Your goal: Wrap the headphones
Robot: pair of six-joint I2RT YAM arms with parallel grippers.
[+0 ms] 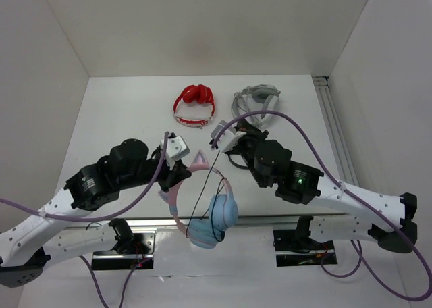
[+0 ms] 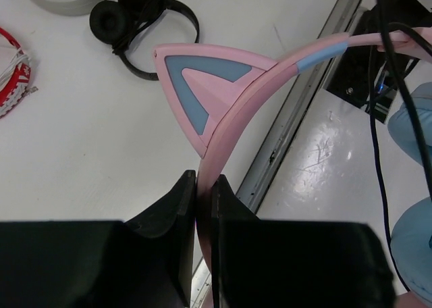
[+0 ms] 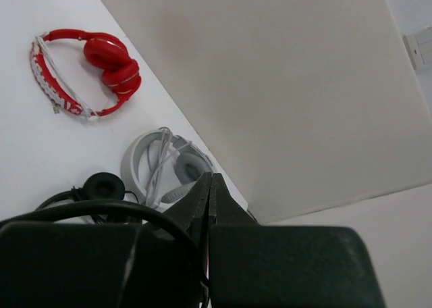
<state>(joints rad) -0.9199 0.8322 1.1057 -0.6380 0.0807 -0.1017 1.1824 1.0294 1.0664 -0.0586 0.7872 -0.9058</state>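
Left gripper (image 2: 202, 186): fingers clenched on the pink headband (image 2: 270, 71) of the headphones (image 1: 214, 217). The band rises straight out of the narrow gap between the two black fingers. One cat ear (image 2: 196, 85), pink with a blue inset, stands just past the fingertips.

Position of the headphones: held off the surface (image 1: 121, 112), at its near edge, between the two arms. The headband arcs from the left gripper toward the right. Both light blue earcups (image 1: 223, 210) hang at the near end, over the metal rail (image 1: 270, 220).

Cable (image 1: 202, 193): thin, dark. It runs from the earcups up and away to the right gripper (image 1: 219, 138). In the left wrist view it crosses in front of the headband on the right side.

Right gripper, wrist view (image 3: 206, 186): fingers pressed together, no gap visible. The cable curves into the seam between them, so it is pinched there. This gripper sits just beyond and to the right of the headband.

Other items on the surface, far side:
- red headphones (image 1: 194, 105), left of centre
- grey-white headphones (image 1: 256, 102), to their right
- small black headphones (image 2: 135, 17), nearer than the grey pair, mostly hidden under the right arm in the top view
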